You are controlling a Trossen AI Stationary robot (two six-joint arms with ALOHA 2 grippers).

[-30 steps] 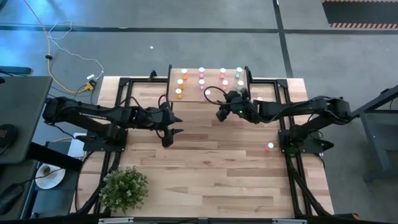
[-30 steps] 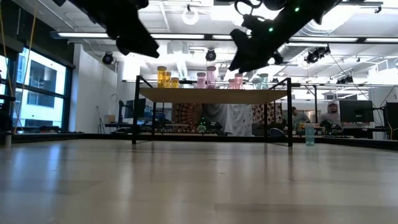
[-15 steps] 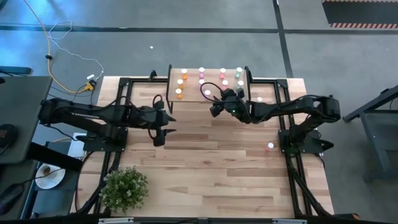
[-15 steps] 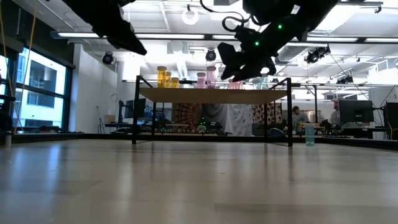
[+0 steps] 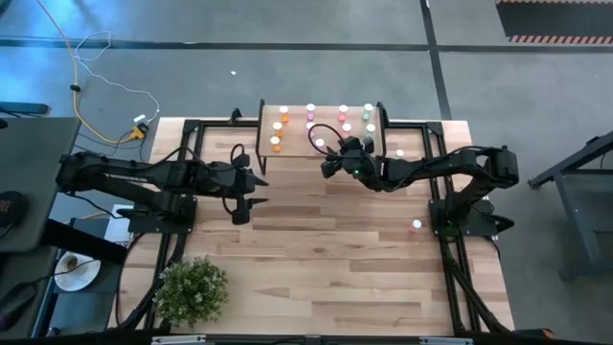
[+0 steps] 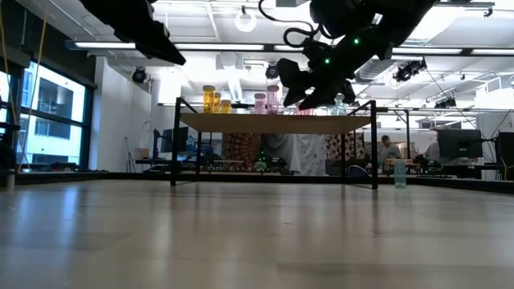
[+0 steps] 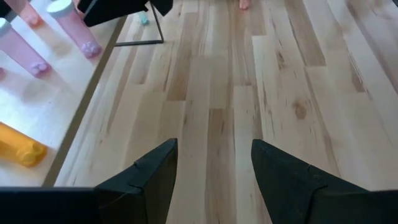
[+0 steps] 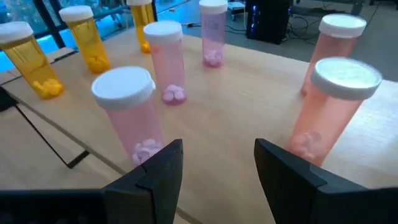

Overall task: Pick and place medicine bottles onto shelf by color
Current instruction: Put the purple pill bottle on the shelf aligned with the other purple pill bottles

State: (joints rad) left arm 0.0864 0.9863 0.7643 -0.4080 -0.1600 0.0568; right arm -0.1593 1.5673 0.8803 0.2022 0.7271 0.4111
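No text, label, brand, number or sign can be read in any view (the bottles (image 8: 129,112) show plain white caps and bare sides).

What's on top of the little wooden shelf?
Small white-capped medicine bottles stand in rows on the low light-wood shelf: orange, pink, red and pale green. The right gripper hovers over its front edge, hiding part of it from above.

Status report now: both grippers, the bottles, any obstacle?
Right gripper open, empty, at shelf front edge. Left gripper open, empty, over table. Two bottles on table. Nothing blocking.
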